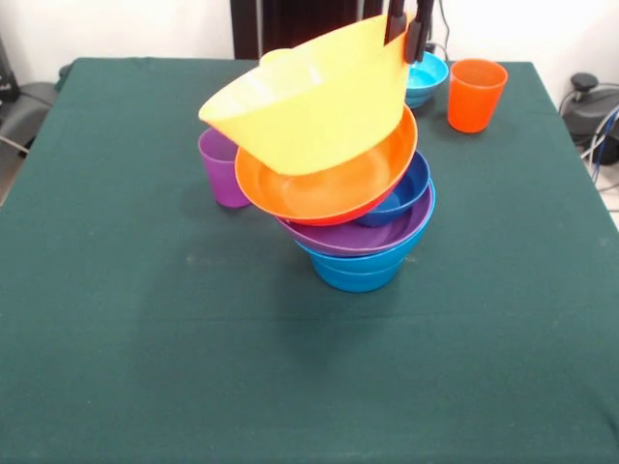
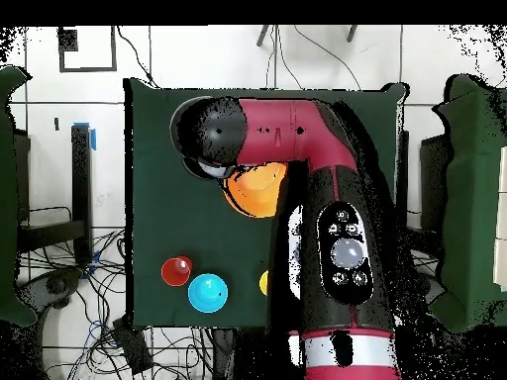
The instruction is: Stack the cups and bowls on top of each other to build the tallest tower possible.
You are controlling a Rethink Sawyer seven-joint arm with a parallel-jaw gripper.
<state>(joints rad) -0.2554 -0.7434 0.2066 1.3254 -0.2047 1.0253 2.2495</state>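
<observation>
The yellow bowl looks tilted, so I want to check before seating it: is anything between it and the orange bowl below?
Nothing visible: the yellow bowl, its far rim at the gripper, is held above the orange bowl.

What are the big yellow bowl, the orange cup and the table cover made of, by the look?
Large yellow bowl: likely glossy moulded plastic; smooth, with soft highlights along the rim.
Orange cup: likely plastic, slightly translucent; the wall glows lighter near the rim.
Table cover: looks like matte dark green cloth or felt; no shine, faint mottling. Fabric type cannot be told.
</observation>
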